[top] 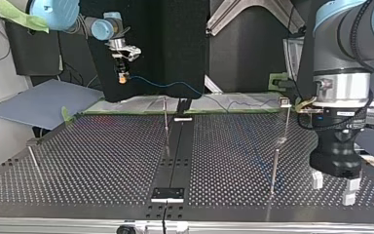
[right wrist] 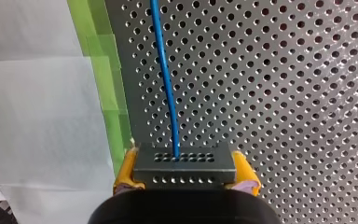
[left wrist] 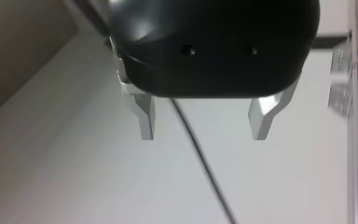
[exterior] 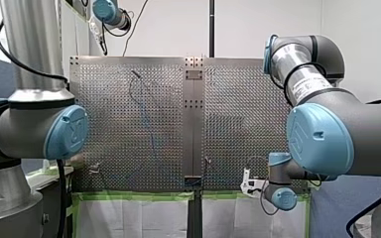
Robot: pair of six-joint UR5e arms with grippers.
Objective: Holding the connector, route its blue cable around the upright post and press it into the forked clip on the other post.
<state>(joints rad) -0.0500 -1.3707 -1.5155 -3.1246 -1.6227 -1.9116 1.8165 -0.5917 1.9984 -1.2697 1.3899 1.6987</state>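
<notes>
- Right wrist view: R gripper [right wrist: 185,173] yellow pads clamp connector [right wrist: 184,164]; blue cable [right wrist: 165,74] runs ahead over perf. table [right wrist: 284,93].
- Left wrist view: L gripper [left wrist: 204,123] fingers wide apart.
- Top view: connector held above table's far edge.

My left arm [exterior: 34,124] – grey and silver tube segments, round light-blue joint caps, a thin black cable [exterior: 11,59] looping along it. My right arm [exterior: 327,129] is the same build, with a white printed label [exterior: 311,85] on the silver tube, text unreadable. Left gripper [left wrist: 205,135]: glossy black rounded housing with two small holes and bare angled metal fingers [left wrist: 145,116]. Right gripper [right wrist: 184,170] – black body, yellow pads [right wrist: 127,169].
</notes>
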